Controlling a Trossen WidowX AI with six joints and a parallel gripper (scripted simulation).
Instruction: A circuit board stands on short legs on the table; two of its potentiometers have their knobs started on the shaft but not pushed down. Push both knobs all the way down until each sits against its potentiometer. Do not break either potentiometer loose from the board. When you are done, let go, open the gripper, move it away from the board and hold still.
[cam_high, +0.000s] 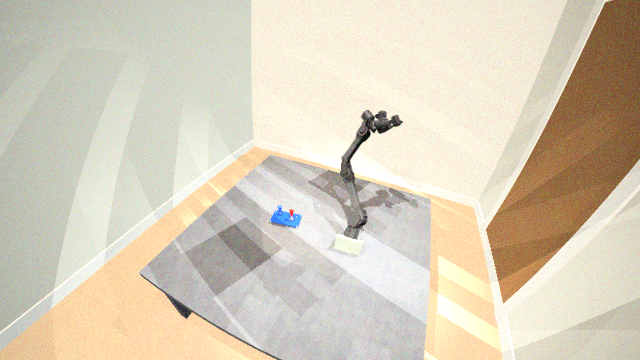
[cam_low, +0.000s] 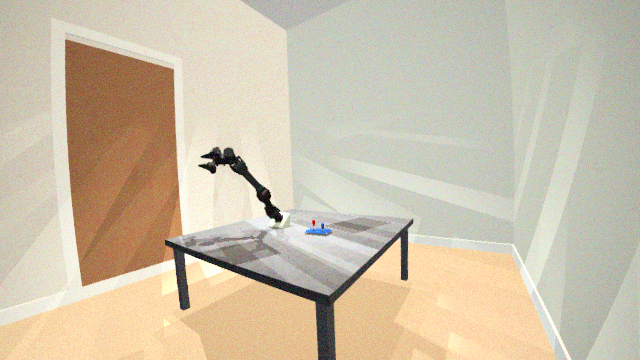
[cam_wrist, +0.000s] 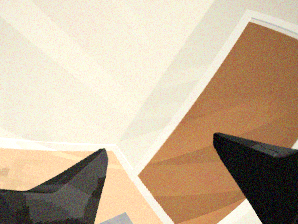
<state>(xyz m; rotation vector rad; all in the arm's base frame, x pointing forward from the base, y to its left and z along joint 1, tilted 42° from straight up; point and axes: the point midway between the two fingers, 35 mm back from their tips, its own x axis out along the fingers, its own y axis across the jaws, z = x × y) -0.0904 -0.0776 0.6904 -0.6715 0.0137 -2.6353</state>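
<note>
Gripper (cam_high: 391, 118) (cam_low: 200, 161) (cam_wrist: 161, 147) wide open, nothing btwn tips; blue circuit bd (cam_high: 285, 219) (cam_low: 318, 232) well apart, lower, approx 7-8 o'clock in top view.

Looks near-black along the arm (cam_high: 353, 147) (cam_low: 254, 180), with slim links between chunky, knobbly joints. Has an end effector (cam_high: 390, 118) (cam_low: 201, 161) (cam_wrist: 161, 147) with faceted fingers (cam_high: 397, 120) (cam_low: 208, 167), tapering to narrow tips. Shows a pale greenish-white, blocky base (cam_high: 345, 246) (cam_low: 286, 220).

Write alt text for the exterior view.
A black robot arm on a pale base reaches up, its open gripper pointing away from a blue circuit board with red and blue knobs, on a grey table near a brown door.
</note>
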